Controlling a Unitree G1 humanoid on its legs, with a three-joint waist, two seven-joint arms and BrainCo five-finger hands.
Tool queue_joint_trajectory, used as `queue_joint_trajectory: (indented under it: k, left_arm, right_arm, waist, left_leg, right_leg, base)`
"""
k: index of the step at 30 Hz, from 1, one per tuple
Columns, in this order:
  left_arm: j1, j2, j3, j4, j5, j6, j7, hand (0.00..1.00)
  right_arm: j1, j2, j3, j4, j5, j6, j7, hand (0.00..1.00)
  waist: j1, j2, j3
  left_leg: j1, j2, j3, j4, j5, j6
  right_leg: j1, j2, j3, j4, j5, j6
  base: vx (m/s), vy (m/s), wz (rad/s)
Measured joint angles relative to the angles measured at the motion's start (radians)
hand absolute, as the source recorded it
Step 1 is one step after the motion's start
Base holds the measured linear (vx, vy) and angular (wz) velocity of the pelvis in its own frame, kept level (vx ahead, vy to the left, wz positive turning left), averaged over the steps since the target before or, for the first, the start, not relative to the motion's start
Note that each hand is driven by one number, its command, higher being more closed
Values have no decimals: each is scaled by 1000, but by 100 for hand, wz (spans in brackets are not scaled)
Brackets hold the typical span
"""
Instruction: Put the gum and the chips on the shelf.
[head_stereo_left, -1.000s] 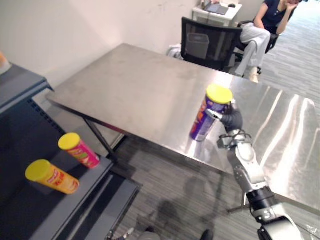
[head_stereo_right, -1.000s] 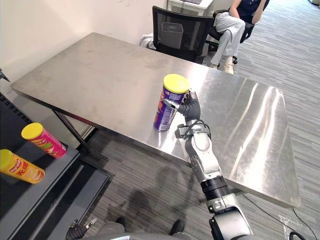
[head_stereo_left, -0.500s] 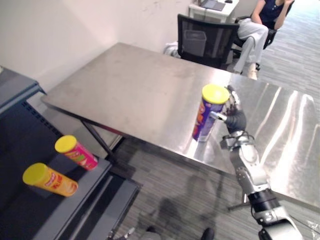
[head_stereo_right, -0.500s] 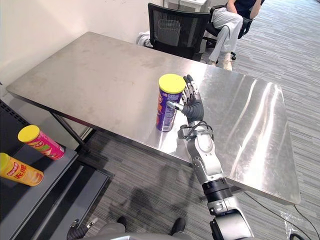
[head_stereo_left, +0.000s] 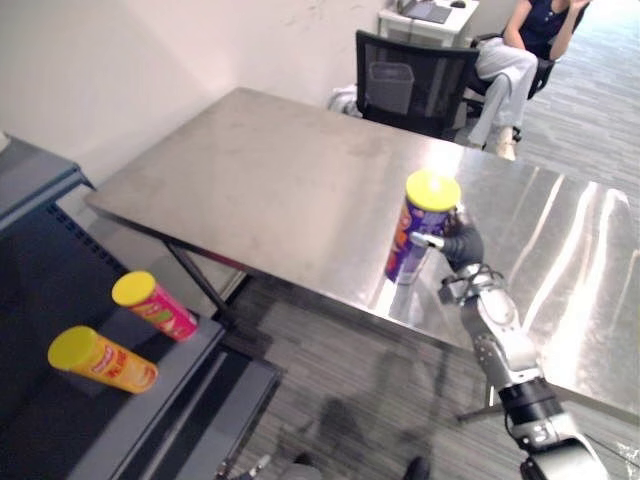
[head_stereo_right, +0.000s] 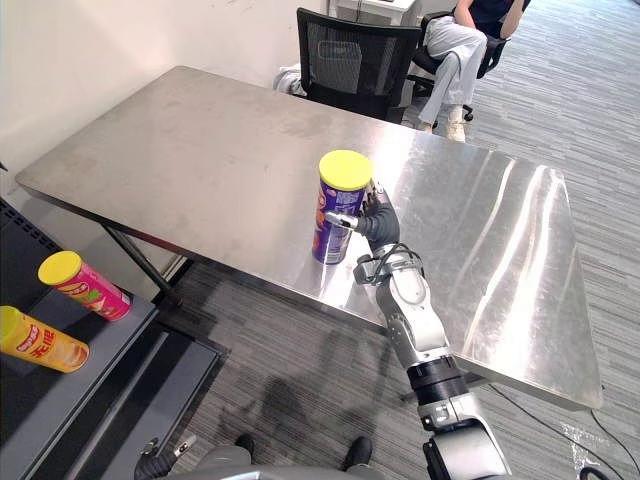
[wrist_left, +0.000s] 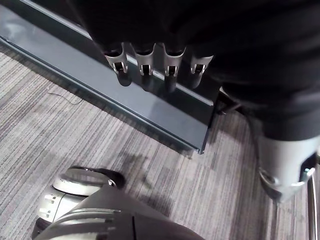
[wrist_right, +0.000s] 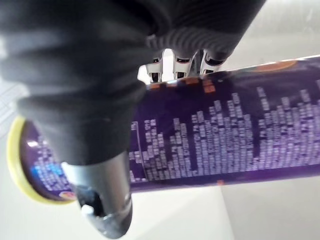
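place: office | evidence: grey striped carpet (head_stereo_left: 330, 385), black mesh office chair (head_stereo_left: 415, 85), person (head_stereo_left: 515, 50) seated by a white desk (head_stereo_left: 400, 20), steel table (head_stereo_left: 270, 190), dark shelf (head_stereo_left: 60, 425)

Right hand (head_stereo_right: 379, 222) open around upright purple chips can (head_stereo_right: 329, 226) on steel table (head_stereo_right: 200, 140); pink can (head_stereo_right: 85, 286), orange can (head_stereo_right: 40, 341) on shelf (head_stereo_right: 95, 385).

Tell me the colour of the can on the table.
The can is purple, with a yellow lid; best in right eye view.

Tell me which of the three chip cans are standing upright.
The purple can on the table, the right hand open around it. The pink can and orange can also stand upright on the shelf.
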Motion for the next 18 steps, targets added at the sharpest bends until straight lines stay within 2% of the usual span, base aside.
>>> queue_joint_trajectory:
  k: [5,11,12,18]
  left_arm:
    - [1,1,6,-1,23,0,-3,0]
    - [5,3,10,1,36,1,-7,0]
    - [4,6,10,0,38,1,-8,0]
    - [3,15,10,0,38,1,-17,0]
  right_arm:
    - [0,-25,3,-3,-1,48,49,0]
    - [0,-66,29,-36,-2,80,90,0]
    - [0,-76,34,-43,-2,87,99,100]
    - [-2,-124,41,-43,-7,118,125,100]
  waist:
    - [-2,-3,-2]
    - [-23,-10,-6]
    - [-25,-11,-6]
    - [-26,-18,-11]
  left_leg:
    - [0,0,0,0,0,0]
    - [0,0,2,-2,0,0]
    - [0,0,3,-2,0,0]
    - [0,4,5,-4,0,0]
  right_leg:
    - [-1,0,0,0,0,0]
    - [-2,0,2,0,0,0]
    - [-2,0,3,0,0,0]
    - [-5,4,5,0,0,0]
  base:
    - [0,0,0]
    - [0,0,0]
    - [0,0,0]
    - [0,0,0]
